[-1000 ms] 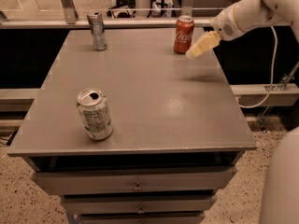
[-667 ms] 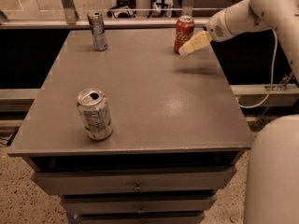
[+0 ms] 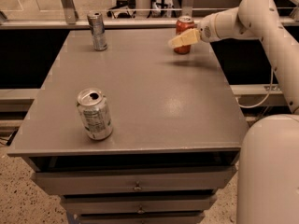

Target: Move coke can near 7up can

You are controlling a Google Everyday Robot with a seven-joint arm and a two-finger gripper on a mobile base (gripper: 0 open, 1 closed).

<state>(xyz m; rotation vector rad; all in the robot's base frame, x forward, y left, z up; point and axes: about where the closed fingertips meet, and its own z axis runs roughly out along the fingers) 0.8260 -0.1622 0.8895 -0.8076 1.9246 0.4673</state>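
The red coke can [image 3: 184,25] stands upright at the far right of the grey table [image 3: 154,92]. My gripper [image 3: 180,39] reaches in from the right and sits right at the coke can, covering its middle. The 7up can [image 3: 95,115], silver-white with small label text and an opened top, stands upright near the front left of the table, far from the coke can.
A slimmer silver-grey can [image 3: 97,31] stands at the far left of the table. My white arm [image 3: 252,20] comes in over the table's right edge, and part of it is at the lower right. Drawers [image 3: 135,183] sit under the tabletop.
My gripper has moved left along the table's far right, from beside the coke can to in front of it. The cans have not moved.
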